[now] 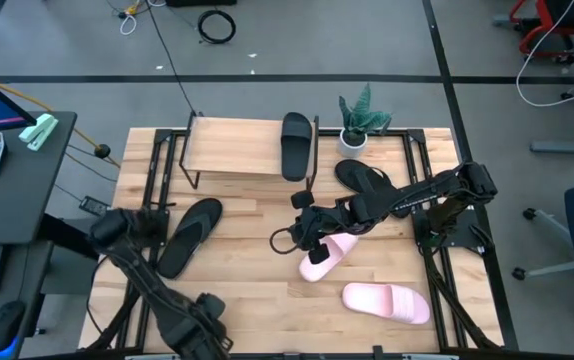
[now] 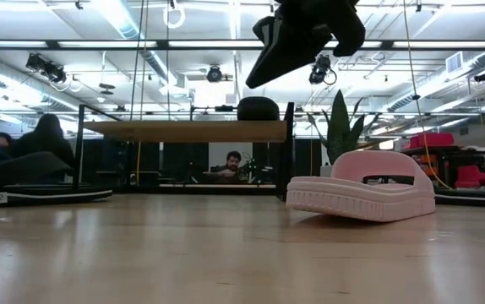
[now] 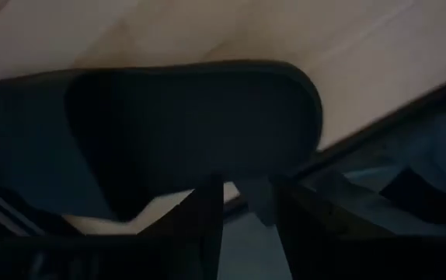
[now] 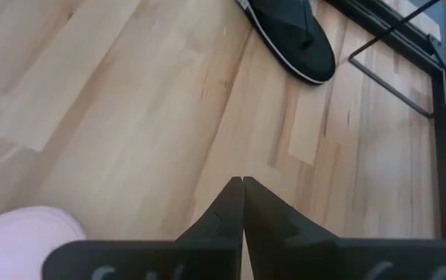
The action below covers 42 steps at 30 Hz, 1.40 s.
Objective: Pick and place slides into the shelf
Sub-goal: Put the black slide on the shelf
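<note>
The right end effector [image 1: 295, 238] hangs above the middle of the bench [image 1: 252, 300], its fingers pressed together with nothing between them; its own camera shows the two tips meeting in a point over bare wood. Just beside it, touching its underside from where I stand, lies a pink slide [image 1: 327, 255], with the second pink slide [image 1: 387, 302] nearer the front edge. A black thong flip-flop [image 1: 367, 180] rests behind the arm near the potted plant [image 1: 359, 120].

The shelf [image 1: 237, 147] stands at the back, and one black slide [image 1: 295, 145] already sits on its top board at the right end. The left end effector [image 3: 246, 204] waits low at the left corner, right by the other flip-flop [image 1: 189, 234]; its fingers stand part open.

If the nearest pink slide is the next pick, the fingers must spread first, then come down across the wide strap, one finger under it, since the strap gives the firmest hold. The sole is soft rubber and may tip or swing when lifted, so a slow rise helps. Placing it beside the black slide, parallel to it, would leave room for the rest; the top board looks narrow, so crooked placement could crowd out later pairs.
</note>
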Available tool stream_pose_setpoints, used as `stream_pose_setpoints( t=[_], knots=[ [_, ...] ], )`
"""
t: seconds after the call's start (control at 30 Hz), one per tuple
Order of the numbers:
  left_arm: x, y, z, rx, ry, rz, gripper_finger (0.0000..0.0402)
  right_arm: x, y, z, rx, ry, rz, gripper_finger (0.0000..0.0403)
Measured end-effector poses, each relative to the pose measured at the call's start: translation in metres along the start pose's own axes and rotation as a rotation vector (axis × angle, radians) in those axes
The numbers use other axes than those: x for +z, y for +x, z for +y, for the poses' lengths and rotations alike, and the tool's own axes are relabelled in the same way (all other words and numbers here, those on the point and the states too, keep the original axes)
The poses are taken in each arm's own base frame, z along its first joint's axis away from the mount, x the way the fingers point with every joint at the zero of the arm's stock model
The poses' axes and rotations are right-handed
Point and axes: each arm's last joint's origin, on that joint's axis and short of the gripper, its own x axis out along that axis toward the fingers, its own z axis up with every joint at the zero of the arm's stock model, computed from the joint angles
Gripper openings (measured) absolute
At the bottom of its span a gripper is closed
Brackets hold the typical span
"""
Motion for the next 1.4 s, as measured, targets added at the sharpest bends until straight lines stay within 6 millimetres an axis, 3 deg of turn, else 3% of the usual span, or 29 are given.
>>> stream_pose_setpoints(
  t=[0.17, 0.47, 0.77, 1.13, 1.4],
  knots=[
    [-0.002, 0.013, 0.007, 0.154, 0.020, 0.050, 0.0116, 0.000, 0.000, 0.000, -0.002, 0.003, -0.002, 0.0012],
    [0.002, 0.009, 0.026, 0.357, -0.015, 0.001, 0.0093, 0.000, 0.000, 0.000, -0.002, 0.005, -0.003, 0.0012],
    [0.001, 0.011, 0.026, 0.363, -0.081, -0.013, 0.0086, 0.001, 0.000, 0.000, -0.001, 0.033, -0.006, 0.0012],
    [0.001, 0.037, 0.019, 0.421, -0.064, -0.026, 0.0100, 0.001, 0.000, 0.000, 0.000, 0.032, -0.007, 0.0012],
    [0.003, 0.034, 0.029, 0.542, -0.132, -0.082, 0.0078, 0.001, 0.000, 0.000, 0.000, 0.032, -0.007, 0.0013]
  ],
)
